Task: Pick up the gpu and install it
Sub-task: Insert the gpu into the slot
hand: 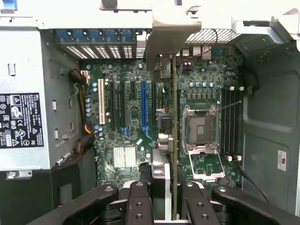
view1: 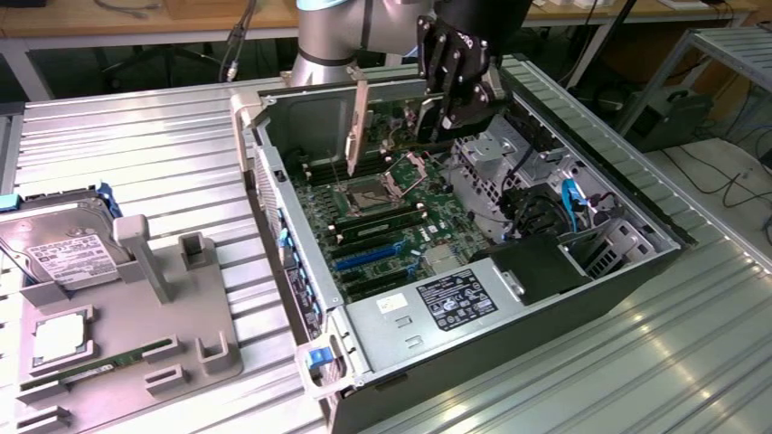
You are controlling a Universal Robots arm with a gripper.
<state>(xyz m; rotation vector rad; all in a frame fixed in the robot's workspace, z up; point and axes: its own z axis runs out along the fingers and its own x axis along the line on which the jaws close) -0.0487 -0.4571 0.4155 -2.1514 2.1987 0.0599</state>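
In the exterior view, the gripper (view1: 458, 108) hangs over the open computer case (view1: 627, 208) with the gpu (view1: 389, 95) clamped on edge. The card's long side runs level and its metal bracket (view1: 357, 127) points down toward the case's rear wall. The card is clear of the motherboard (view1: 399, 226) and touches nothing below. The jaws are closed most of the way, gripping the card near the end opposite the bracket, so most of its length sticks out unsupported. My worry there is leverage. If the bracket tip catches the rear wall or the sheet metal beside it, I think the card could pivot in the grip.

In the wrist view, I look straight down the gpu (hand: 174, 117), a thin green edge between the fingers (hand: 139, 204). Its bracket (hand: 171, 33) sits at the far end by the case's slotted rear openings. The edge lies between the blue slot (hand: 144, 105) and the CPU socket (hand: 201, 129), beside the blue slot rather than over it. I cannot tell which connector sits directly beneath. Pressing down off-line could drive the card's contacts into board components or the open socket's frame. Any slight tilt would seat one end first and jam it.
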